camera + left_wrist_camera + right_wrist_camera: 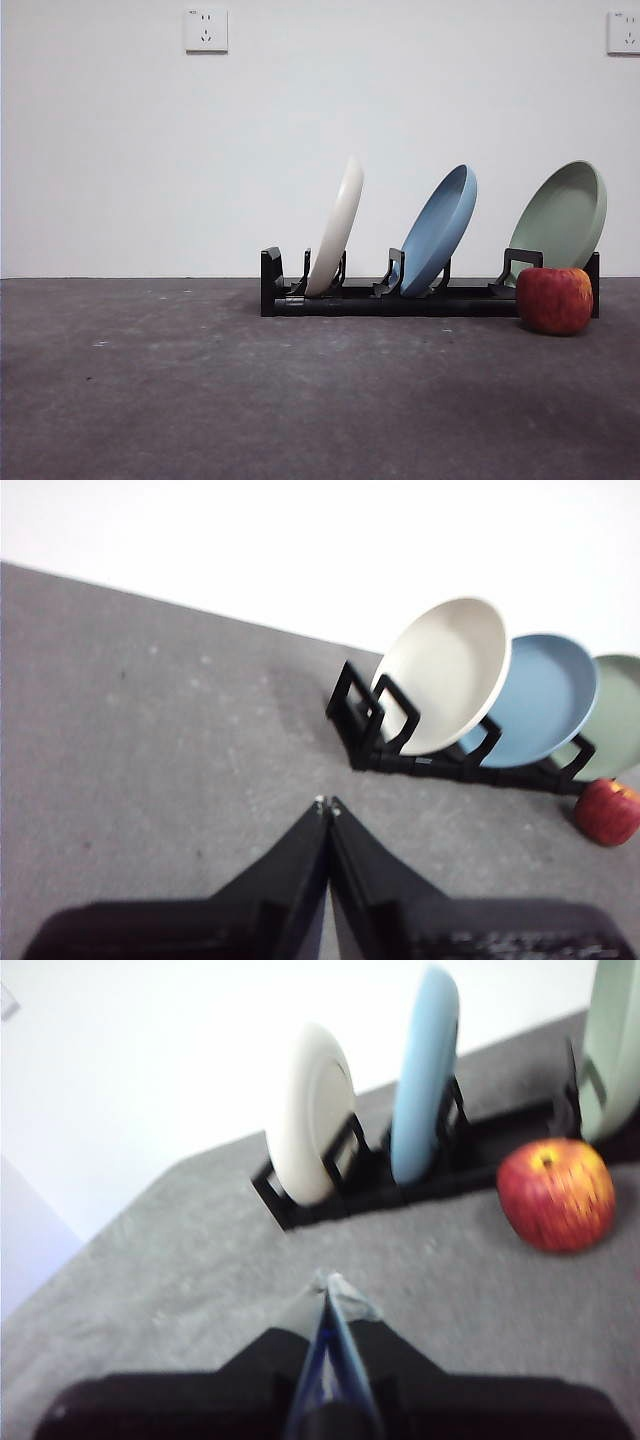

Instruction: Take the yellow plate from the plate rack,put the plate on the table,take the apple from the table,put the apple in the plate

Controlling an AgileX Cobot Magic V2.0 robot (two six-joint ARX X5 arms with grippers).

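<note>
The black plate rack (430,298) lies across the dark grey desk (200,400) in front of a white wall (120,150) that carries two sockets, one (206,30) up at 11 o'clock in the front view and another (623,32) at the 1 o'clock corner. Three plates stand in the rack, each tilted with its top leaning toward 3 o'clock. The yellow plate (337,230), cream in tone, sits in the holder nearest the 9 o'clock end of the rack; the blue plate (440,230) stands in the middle holder, and the pale green plate (565,215) in the holder at the 3 o'clock end. None of the plates touches its neighbour.

The apple (554,299), red with yellow streaks, rests on the desk just in front of the rack's 3 o'clock end, below the green plate and partly covering the rack's end block from the front view.

The left tool (327,803) hangs above bare desk with its two black jaws pressed together at the tips, holding nothing, well apart from the rack. The right tool (330,1282) also has its jaws together and empty, over bare desk, with the cream plate, blue plate and apple ahead of it; this view is blurred. Neither tool appears in the front view.
</note>
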